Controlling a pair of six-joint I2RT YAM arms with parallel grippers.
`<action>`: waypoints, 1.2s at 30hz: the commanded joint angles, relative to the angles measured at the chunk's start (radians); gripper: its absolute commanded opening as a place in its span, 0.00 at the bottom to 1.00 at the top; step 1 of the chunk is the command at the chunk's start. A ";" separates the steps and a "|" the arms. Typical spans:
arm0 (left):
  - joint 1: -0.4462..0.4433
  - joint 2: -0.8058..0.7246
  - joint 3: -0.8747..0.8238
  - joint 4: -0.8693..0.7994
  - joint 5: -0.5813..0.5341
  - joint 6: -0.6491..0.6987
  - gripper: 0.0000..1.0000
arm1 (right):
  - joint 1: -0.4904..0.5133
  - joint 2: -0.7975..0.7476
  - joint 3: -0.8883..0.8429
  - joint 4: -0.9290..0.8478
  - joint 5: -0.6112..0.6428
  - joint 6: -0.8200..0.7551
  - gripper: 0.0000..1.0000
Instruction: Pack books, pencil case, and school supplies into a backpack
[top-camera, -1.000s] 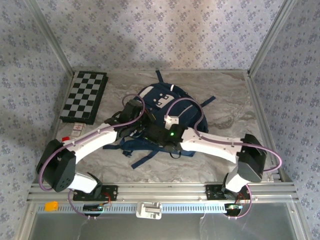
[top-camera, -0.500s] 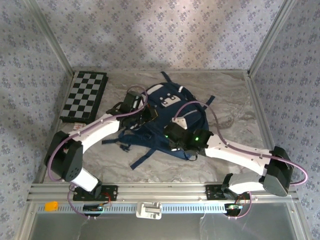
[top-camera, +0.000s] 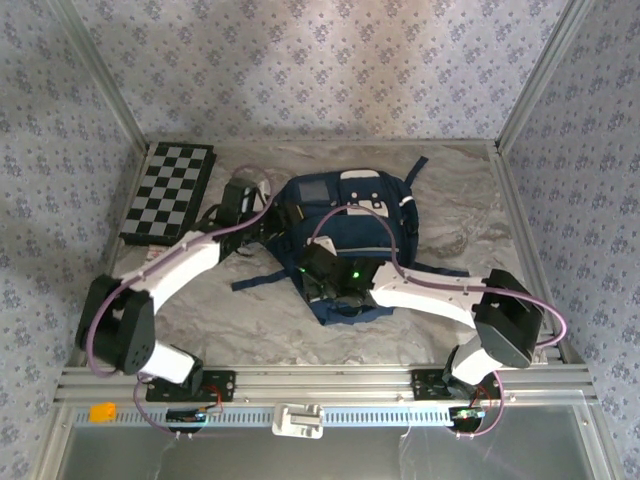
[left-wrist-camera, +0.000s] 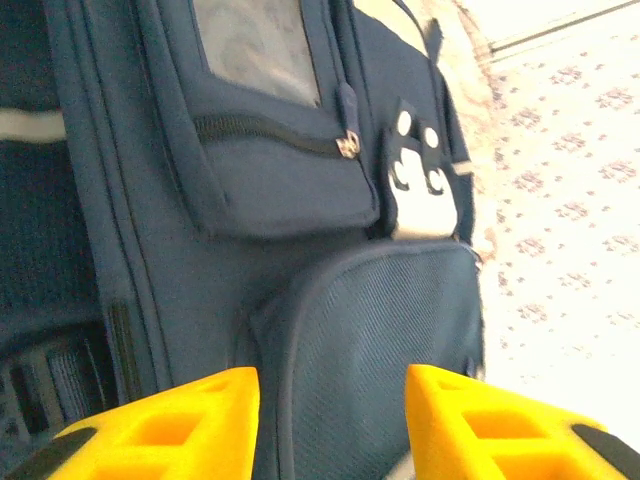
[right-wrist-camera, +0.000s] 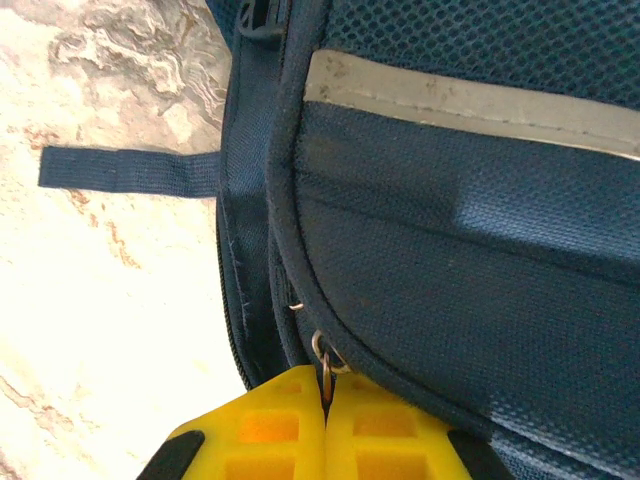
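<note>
The navy backpack (top-camera: 372, 222) lies flat mid-table, its white-grey patches toward the back. My left gripper (top-camera: 277, 218) hovers at its left side, open. In the left wrist view the yellow fingers (left-wrist-camera: 180, 425) stand apart over the backpack's (left-wrist-camera: 280, 190) mesh pocket with nothing between them. My right gripper (top-camera: 320, 284) is at the near edge of the bag. In the right wrist view the right gripper (right-wrist-camera: 325, 395) is shut on a metal zipper pull (right-wrist-camera: 326, 362) on the backpack's (right-wrist-camera: 460, 290) seam. The books, pencil case and school supplies are out of view.
A black-and-white checkered board (top-camera: 170, 195) lies at the back left. Loose dark straps (top-camera: 262, 280) trail from the bag toward the left arm. A small orange piece (top-camera: 102, 410) sits below the front rail (top-camera: 320, 380). Patterned walls close in three sides.
The backpack has turned and shifted so it lies squarer across the table. My left gripper has opened and let go. My right arm has swung back left, still pinching the zipper pull.
</note>
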 joint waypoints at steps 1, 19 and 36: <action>-0.024 -0.063 -0.134 0.176 0.013 -0.189 0.44 | -0.008 -0.047 -0.030 0.017 -0.031 0.004 0.00; -0.178 -0.036 -0.103 -0.001 -0.233 -0.249 0.00 | -0.014 -0.071 -0.013 -0.081 0.017 0.038 0.00; 0.038 0.156 0.192 -0.139 -0.040 0.132 0.00 | -0.091 -0.205 -0.023 -0.396 0.119 -0.009 0.00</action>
